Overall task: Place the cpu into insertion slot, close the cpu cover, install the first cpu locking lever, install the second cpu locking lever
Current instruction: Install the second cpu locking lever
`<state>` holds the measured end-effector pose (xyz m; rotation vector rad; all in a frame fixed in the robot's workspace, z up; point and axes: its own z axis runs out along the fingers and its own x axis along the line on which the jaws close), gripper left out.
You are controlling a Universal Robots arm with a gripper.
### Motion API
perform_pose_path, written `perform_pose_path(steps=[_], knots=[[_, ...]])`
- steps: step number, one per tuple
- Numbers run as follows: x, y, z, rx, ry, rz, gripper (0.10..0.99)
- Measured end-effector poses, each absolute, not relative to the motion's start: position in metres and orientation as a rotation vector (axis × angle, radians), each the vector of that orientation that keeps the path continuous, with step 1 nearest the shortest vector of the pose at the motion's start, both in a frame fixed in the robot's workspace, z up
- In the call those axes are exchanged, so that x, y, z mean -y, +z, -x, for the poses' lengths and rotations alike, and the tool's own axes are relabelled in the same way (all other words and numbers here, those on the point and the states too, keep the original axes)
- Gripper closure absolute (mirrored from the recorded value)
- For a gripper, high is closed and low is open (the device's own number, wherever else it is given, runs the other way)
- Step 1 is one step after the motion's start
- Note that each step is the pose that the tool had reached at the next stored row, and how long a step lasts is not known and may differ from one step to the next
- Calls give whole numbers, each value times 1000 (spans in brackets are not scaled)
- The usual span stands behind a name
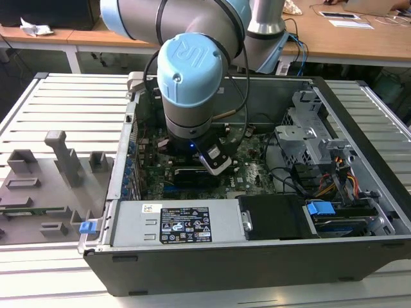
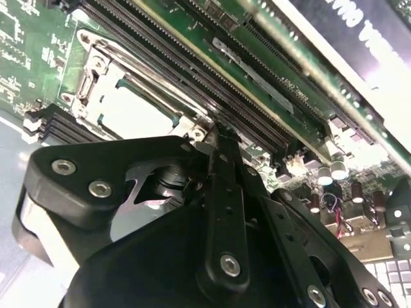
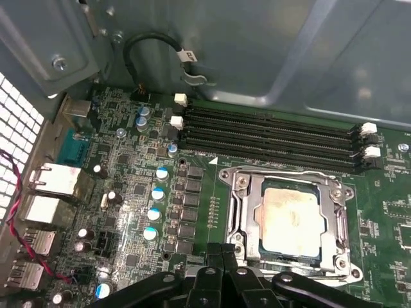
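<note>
- Your gripper (image 3: 221,256) sits low over the motherboard (image 3: 141,192), its black fingers pressed together with no gap and nothing held between them; you can see the same closed pair rising to a point in the second wrist view (image 2: 221,138).
- Just beyond the fingertips lies the insertion slot (image 3: 241,221), with the cpu (image 3: 289,218) already seated in it, its pale, slightly stained metal top facing up.
- You will find the cpu cover (image 3: 337,212) folded flat over the chip, its silver frame lying round the square window through which the chip shows.
- From the second wrist view the cpu (image 2: 131,112) and cover (image 2: 96,70) lie close ahead of the tips; whether the tips touch the frame's near edge or one of the levers you probably cannot settle from these angles.
- Past the socket, farther from the gripper, run the long black memory slots (image 3: 270,138), parallel to one another with white clips at their ends.
- To one side of the fingers stand small blue-capped capacitors (image 3: 157,192) and the metal rear ports (image 3: 58,179).
- In the exterior view your arm (image 1: 189,83) reaches down into the open computer case (image 1: 257,256), the wrist hiding the socket area; a grey parts tray (image 1: 45,186) lies outside the case on the exterior view's left.
</note>
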<state>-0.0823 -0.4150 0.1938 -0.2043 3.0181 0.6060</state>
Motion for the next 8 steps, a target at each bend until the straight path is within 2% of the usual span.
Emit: perform_pose_path(steps=[8], knots=[[415, 210, 82, -3018, 606, 204, 980]])
